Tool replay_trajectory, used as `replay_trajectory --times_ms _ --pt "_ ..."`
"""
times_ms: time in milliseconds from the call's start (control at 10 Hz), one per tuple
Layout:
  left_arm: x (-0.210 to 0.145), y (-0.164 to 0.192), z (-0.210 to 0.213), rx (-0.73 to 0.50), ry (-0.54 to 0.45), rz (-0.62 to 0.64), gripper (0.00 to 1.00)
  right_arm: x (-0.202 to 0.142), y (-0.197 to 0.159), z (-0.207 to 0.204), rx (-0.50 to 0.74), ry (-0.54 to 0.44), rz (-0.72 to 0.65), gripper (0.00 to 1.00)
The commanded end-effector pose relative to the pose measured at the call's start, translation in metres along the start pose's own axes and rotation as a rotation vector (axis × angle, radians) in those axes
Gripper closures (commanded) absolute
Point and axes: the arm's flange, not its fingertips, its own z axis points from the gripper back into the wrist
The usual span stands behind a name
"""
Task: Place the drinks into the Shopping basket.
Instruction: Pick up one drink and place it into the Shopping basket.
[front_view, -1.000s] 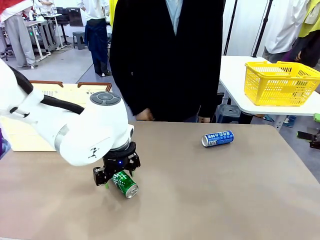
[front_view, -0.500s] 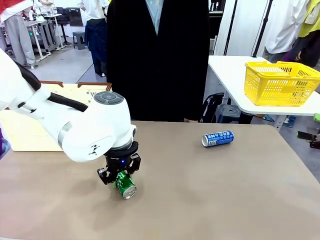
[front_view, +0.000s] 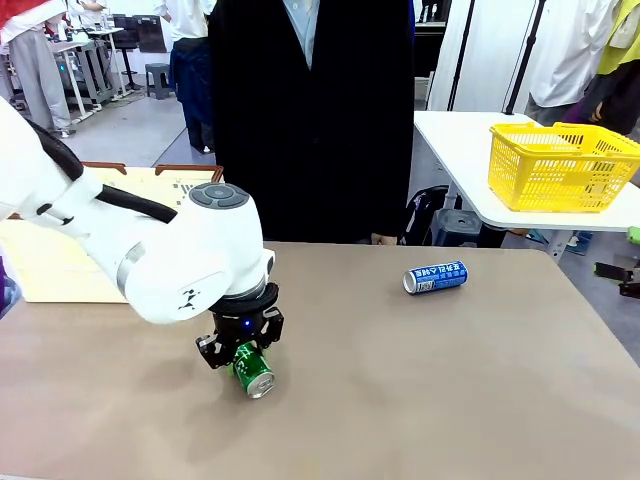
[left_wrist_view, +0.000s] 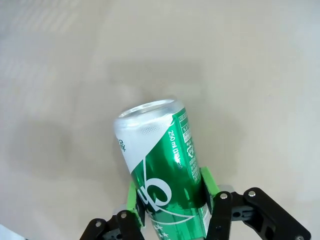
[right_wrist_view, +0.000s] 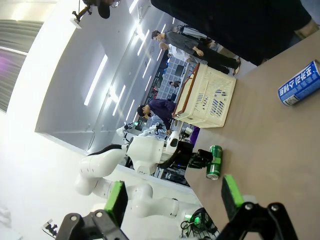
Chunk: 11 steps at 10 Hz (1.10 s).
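Between the left arm's jaws, the green can (left_wrist_view: 162, 160) is lying pinched across its body, long axis running square to their closing line.

Robotics lab in big open hall. Long ceiling light strips (right_wrist_view: 96, 80), grey floor (front_view: 120, 135), more work tables (front_view: 88, 48) with people (front_view: 190, 70) farther back, white side table (front_view: 465, 170) carrying yellow mesh basket (front_view: 560, 165), white robot arm (front_view: 150, 250) at beige table (front_view: 450, 380).
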Motion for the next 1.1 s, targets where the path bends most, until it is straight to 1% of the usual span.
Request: replay_trajectory --times_ms 0,100,200,300,400,500,600,700,800,900,1000 --pt "-0.001 0.005 0.074 -0.05 0.021 -0.138 1.0 0.0 0.005 0.001 0.004 0.004 -0.014 0.0" --pt "0.0 0.009 0.123 -0.052 0.037 -0.229 1.0 0.0 0.005 0.001 0.004 0.004 -0.014 0.0" --pt "0.009 0.014 0.169 -0.051 -0.014 -0.296 1.0 0.0 0.005 0.001 0.004 0.004 -0.014 0.0" --pt "0.031 0.022 0.22 -0.089 -0.056 -0.418 1.0 0.0 0.005 0.001 0.004 0.004 -0.014 0.0" --pt "0.056 0.032 0.257 -0.125 -0.079 -0.587 1.0 0.0 0.005 0.001 0.004 0.004 -0.014 0.0" --pt "0.088 0.045 0.283 -0.146 -0.156 -0.631 1.0 0.0 0.005 0.001 0.004 0.004 -0.014 0.0" --pt "0.124 0.06 0.297 -0.187 -0.156 -0.653 1.0 0.0 0.005 0.001 0.004 0.004 -0.014 0.0" --pt "0.164 0.074 0.298 -0.183 -0.179 -0.568 1.0 0.0 0.005 0.001 0.004 0.004 -0.014 0.0" --pt "0.192 0.083 0.291 -0.169 -0.187 -0.406 1.0 0.0 0.005 0.001 0.004 0.004 -0.014 0.0" --pt "0.203 0.089 0.29 -0.222 -0.197 -0.302 1.0 0.0 0.005 0.001 0.004 0.004 -0.014 0.0" --pt "0.177 0.1 0.308 -0.156 -0.199 -0.531 1.0 0.0 0.005 0.001 0.004 0.004 -0.014 0.0"
